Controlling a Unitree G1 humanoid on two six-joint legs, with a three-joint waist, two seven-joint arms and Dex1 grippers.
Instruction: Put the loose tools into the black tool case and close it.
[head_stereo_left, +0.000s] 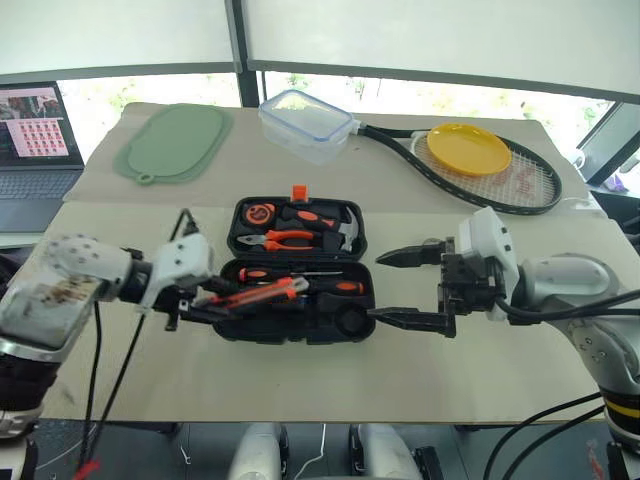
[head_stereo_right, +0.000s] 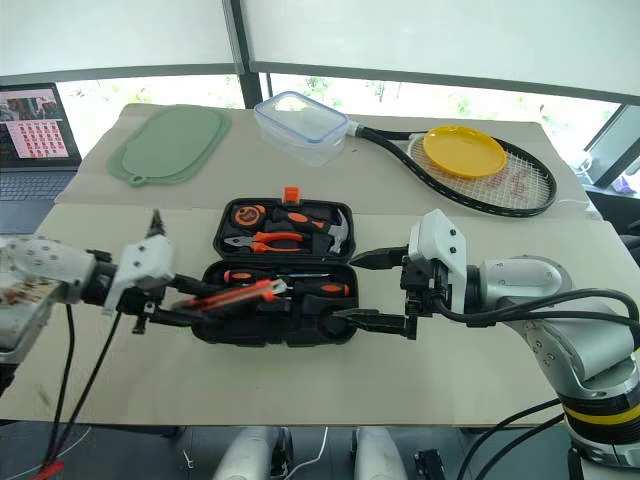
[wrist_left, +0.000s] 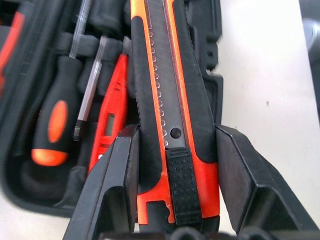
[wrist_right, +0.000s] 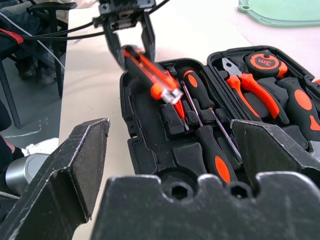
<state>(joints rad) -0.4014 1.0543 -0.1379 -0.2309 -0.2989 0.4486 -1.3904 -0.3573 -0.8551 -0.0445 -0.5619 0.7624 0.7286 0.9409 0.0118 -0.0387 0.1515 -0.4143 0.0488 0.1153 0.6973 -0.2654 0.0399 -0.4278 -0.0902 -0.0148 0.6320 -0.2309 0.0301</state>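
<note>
The black tool case (head_stereo_left: 232, 243) lies open in the middle of the table, its lid half on the far side. My left gripper (head_stereo_left: 215, 303) is shut on the orange-and-black utility knife (wrist_left: 170, 100). It holds the knife tilted over the left part of the case's near half (wrist_right: 131, 125). In that half lie a slim red screwdriver (wrist_left: 110, 120) and two screwdrivers with black-orange handles (wrist_right: 197, 86) (wrist_right: 215, 160). My right gripper (head_stereo_left: 382, 288) stands open just off the case's right end, with nothing between its fingers.
Orange-handled pliers (head_stereo_left: 285, 239), a hammer (head_stereo_left: 345, 232) and a tape measure (head_stereo_left: 260, 212) sit in the case's far half. Behind the case are a clear food container (head_stereo_left: 305, 122), a green mat (head_stereo_left: 175, 142) and a racket (head_stereo_left: 500, 180) bearing a yellow plate (head_stereo_left: 468, 148). A laptop (head_stereo_left: 35, 140) stands far left.
</note>
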